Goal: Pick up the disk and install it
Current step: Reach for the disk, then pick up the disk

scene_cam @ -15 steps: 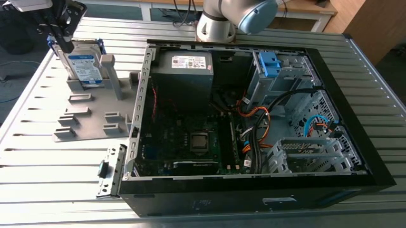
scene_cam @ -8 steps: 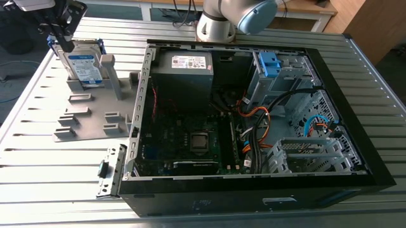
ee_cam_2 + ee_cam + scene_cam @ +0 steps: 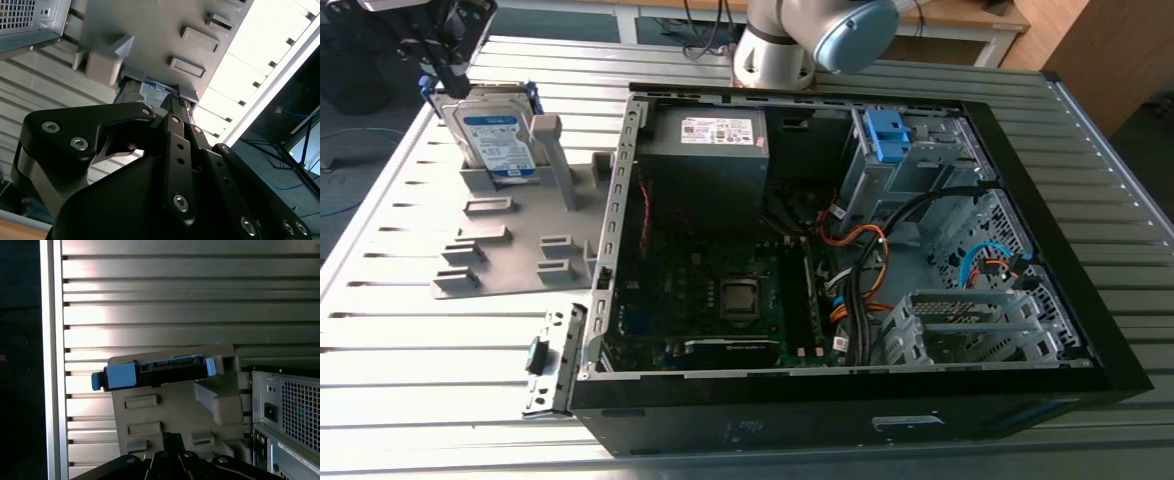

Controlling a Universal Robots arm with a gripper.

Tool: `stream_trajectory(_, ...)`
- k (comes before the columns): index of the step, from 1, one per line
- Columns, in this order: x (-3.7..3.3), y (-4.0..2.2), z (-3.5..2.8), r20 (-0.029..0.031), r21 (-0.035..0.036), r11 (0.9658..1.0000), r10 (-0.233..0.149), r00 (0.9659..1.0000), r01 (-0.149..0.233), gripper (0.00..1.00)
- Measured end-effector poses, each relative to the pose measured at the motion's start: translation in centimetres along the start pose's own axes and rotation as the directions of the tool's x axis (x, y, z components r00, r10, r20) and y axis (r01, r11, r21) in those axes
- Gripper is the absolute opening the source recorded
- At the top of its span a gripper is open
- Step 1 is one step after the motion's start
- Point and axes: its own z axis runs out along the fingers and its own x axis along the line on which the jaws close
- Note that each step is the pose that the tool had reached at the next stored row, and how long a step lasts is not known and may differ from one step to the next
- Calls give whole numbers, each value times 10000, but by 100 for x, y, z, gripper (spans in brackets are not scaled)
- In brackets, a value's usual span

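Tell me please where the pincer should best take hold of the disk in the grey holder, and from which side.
Probably the top edge, coming from straight above. The disk stands upright on its edge in the grey holder, whose blocks hold its lower part, while its blue-framed top is free. The pincer hangs just above it.
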Motion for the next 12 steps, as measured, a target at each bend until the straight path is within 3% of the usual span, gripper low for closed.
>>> stream_trajectory(3, 45, 38, 4, -2, 1, 10000, -2, 10000, 2, 11)
stream_trajectory(12, 47, 41, 5, -2, 1, 10000, -3, 10000, 3, 11)
